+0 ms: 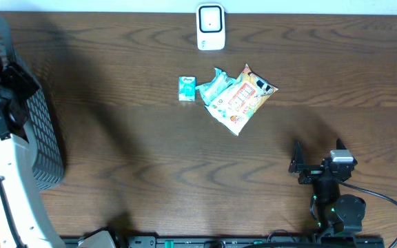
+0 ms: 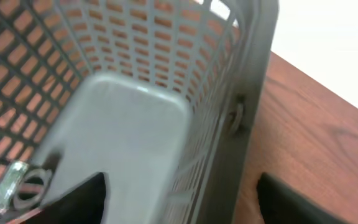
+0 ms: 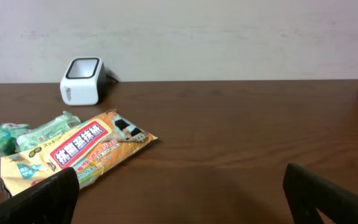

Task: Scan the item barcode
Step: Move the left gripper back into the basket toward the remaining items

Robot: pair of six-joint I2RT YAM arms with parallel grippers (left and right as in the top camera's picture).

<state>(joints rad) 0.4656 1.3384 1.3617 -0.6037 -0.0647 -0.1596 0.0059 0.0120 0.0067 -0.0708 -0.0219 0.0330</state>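
A mock shop checkout (plain pale wall behind): barcode scanner, grey basket, snack packets on a wooden table.

Grey mesh basket, white scanner, orange packet, woodgrain table.

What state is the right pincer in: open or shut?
Open. The right pincer shows its fingers far apart at the wrist view's lower corners, nothing between them.

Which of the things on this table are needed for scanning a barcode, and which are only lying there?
Needed: white scanner; orange packet; green packets; small teal box.
Only lying there, probably: grey basket.
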